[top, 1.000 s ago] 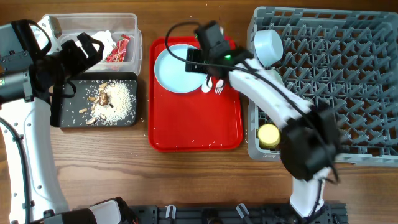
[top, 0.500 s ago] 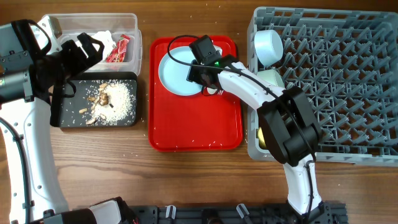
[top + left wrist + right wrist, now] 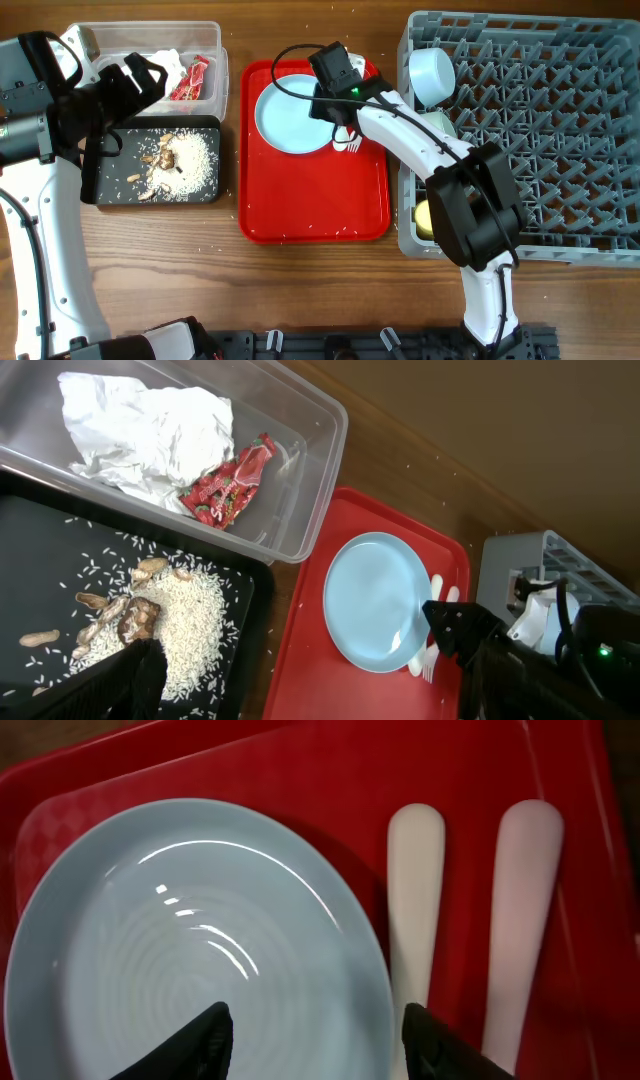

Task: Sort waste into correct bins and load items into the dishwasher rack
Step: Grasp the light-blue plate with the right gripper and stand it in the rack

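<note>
Over the right edge of the plate [image 3: 190,940], the right gripper [image 3: 312,1045] is hovering with its fingers spread apart and nothing between them. The plate is lying flat at the far end of the red tray [image 3: 310,200], which is sitting in the middle of the table [image 3: 300,290]. Just beside the plate's rim, a white handle [image 3: 415,900] is lying on the red tray, and a second white handle [image 3: 525,900] is lying alongside it (which is the spoon and which the fork I cannot tell from the wrist view).

At the left side of the table, the left gripper [image 3: 148,78] is hanging above the line where the clear tub [image 3: 215,60] is meeting the black tray [image 3: 60,560]; its fingers are standing apart and carrying nothing. The napkin [image 3: 140,430] and the red wrapper [image 3: 225,485] are lying inside the tub. The rice [image 3: 190,610], mixed with brownish scraps, is sitting in a heap on the black tray, with loose grains scattered around it.

To the right of the red tray, the rack [image 3: 500,22] is holding a blue bowl [image 3: 432,75] tipped on its side near the far left corner, and a yellow cup [image 3: 426,213] is showing at its near left corner, partly behind the right arm.
</note>
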